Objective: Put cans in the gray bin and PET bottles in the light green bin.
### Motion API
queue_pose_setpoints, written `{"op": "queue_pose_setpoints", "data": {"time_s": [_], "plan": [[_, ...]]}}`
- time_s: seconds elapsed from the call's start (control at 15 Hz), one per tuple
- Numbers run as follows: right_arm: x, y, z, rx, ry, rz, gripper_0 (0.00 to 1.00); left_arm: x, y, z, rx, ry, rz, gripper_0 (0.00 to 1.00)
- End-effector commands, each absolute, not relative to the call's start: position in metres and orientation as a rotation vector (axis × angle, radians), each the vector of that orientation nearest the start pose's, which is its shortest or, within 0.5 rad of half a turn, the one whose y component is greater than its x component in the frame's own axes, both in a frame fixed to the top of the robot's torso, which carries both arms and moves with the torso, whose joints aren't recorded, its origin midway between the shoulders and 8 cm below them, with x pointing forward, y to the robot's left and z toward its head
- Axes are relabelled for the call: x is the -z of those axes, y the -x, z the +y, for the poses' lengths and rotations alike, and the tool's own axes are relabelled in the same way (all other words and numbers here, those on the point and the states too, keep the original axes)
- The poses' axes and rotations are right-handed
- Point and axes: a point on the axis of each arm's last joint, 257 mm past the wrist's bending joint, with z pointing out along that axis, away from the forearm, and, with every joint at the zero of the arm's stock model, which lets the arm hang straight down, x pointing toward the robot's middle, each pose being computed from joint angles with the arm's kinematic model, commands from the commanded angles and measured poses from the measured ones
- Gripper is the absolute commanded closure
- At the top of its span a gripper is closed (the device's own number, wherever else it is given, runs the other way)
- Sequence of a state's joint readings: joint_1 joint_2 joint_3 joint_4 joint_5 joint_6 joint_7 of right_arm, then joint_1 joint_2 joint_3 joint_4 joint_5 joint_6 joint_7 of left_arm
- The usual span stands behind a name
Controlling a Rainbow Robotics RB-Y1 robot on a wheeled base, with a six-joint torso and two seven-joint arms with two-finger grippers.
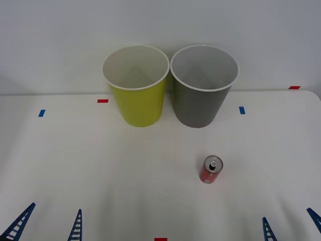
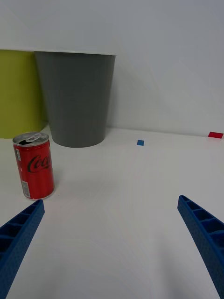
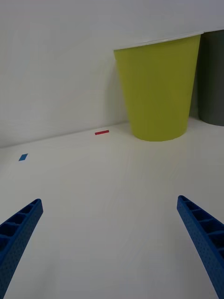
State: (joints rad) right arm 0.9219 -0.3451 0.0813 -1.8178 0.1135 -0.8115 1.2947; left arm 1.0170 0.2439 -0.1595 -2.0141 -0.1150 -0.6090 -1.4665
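At the near left edge of the white table (image 1: 60, 165), the left gripper (image 1: 47, 226) waits low with its blue ribbed fingers spread wide and nothing between them; no object lies in front of it, so this arm appears idle. Farther back, the light green bin (image 1: 136, 103) stands upright with its mouth open upward, ready to receive PET bottles, though no bottle is visible on the table. Touching or nearly touching its right side, the gray bin (image 1: 202, 100) stands upright in the same manner, the destination for cans. Both bins sit against the rear wall, probably to keep the front working area free. Small red and blue tape marks (image 1: 103, 101) lie on the surface beside the bins. Forward of the gray bin and well apart from it, the red can (image 1: 211, 170) stands upright on its base, pull tab uppermost, untouched. At the near right edge, the right gripper (image 1: 291, 226) hovers low, fingers parted and holding nothing; the can sits ahead of it and toward its inner finger, so this arm is the likelier one to make the pick.
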Motion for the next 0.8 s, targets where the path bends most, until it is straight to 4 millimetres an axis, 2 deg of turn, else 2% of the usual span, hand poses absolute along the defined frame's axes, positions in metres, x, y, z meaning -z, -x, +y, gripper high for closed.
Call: {"op": "queue_pose_setpoints", "data": {"time_s": [0.07, 0.8], "plan": [[0.2572, -0.2317, -0.2845, -0.054, 0.188, 1.469, 0.00, 0.2445, -0.2392, 0.2558, -0.067, -0.167, 1.531, 0.00], [0.2572, -0.2317, -0.2845, -0.054, 0.188, 1.469, 0.00, 0.2445, -0.2392, 0.2558, -0.067, -0.167, 1.531, 0.00]]}}
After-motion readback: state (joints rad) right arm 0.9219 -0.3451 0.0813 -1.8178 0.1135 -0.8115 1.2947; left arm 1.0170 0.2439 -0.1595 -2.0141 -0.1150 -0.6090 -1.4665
